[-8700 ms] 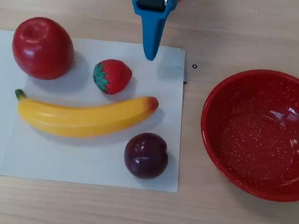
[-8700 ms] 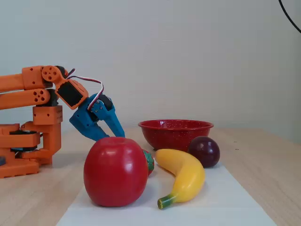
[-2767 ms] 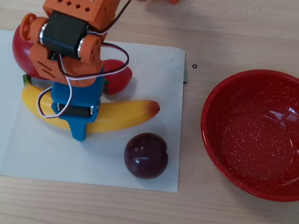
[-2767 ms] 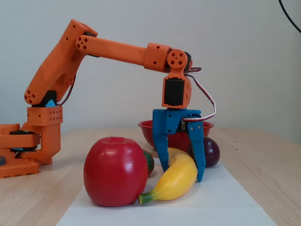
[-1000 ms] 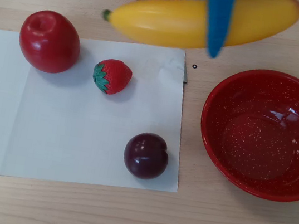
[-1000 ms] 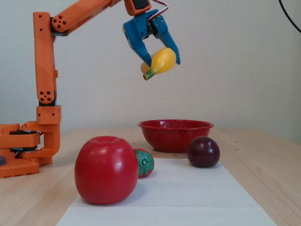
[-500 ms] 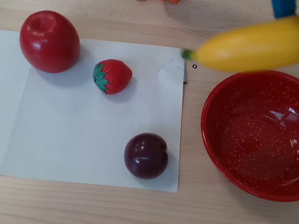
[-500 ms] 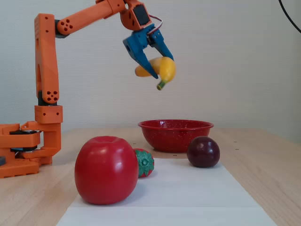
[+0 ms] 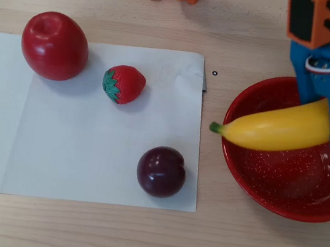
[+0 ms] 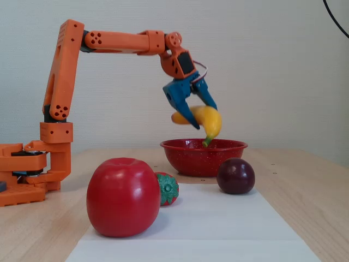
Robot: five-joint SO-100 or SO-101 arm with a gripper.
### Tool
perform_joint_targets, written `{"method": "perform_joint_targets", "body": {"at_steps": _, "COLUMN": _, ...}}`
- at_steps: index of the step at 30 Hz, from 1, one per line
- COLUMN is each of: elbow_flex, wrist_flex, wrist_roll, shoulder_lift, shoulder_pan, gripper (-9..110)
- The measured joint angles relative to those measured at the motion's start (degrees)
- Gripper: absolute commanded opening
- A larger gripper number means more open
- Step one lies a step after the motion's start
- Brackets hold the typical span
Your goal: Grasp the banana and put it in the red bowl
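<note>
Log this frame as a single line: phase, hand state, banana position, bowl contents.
phase: carry over bowl | blue hand: shut on curved yellow toy banana | banana: held above speckled red enamel bowl, not released | bowl: no fruit visible inside

Pale plain wall [image 10: 272, 65] behind a light wooden table [image 10: 305, 180].

Red apple [image 9: 55, 45], strawberry [image 9: 123, 84], dark plum [image 9: 161, 171] — all on white paper [image 9: 84, 167].

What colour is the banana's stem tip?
Green, on the otherwise yellow banana; it shows best in the overhead view, poking past the red bowl rim.
</note>
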Motion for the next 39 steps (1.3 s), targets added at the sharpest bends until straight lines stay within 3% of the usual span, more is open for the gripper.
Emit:
{"method": "perform_joint_targets", "body": {"at_steps": 8, "elbow_flex": 4.7, "wrist_flex": -2.8, "wrist_roll": 2.0, "shoulder_lift": -1.1, "shoulder_pan": -0.1, "gripper": 36}}
{"method": "perform_joint_targets", "body": {"at_steps": 13, "elbow_flex": 5.3, "wrist_flex": -0.2, "wrist_roll": 0.4, "shoulder_lift": -1.1, "shoulder_pan": 0.1, "gripper": 40}}
{"method": "perform_joint_targets", "body": {"at_steps": 19, "elbow_flex": -2.1, "wrist_flex": 8.7, "wrist_roll": -2.0, "shoulder_lift": -1.1, "shoulder_pan": 0.0, "gripper": 33}}
{"method": "perform_joint_targets", "body": {"at_steps": 28, "elbow_flex": -10.9, "wrist_flex": 18.0, "wrist_roll": -3.2, "shoulder_lift": -1.1, "shoulder_pan": 0.0, "gripper": 0}}
{"method": "perform_joint_targets", "body": {"at_steps": 39, "elbow_flex": -19.5, "wrist_flex": 28.2, "wrist_roll": -3.1, "shoulder_lift": -0.1, "shoulder_pan": -3.7, "gripper": 0}}
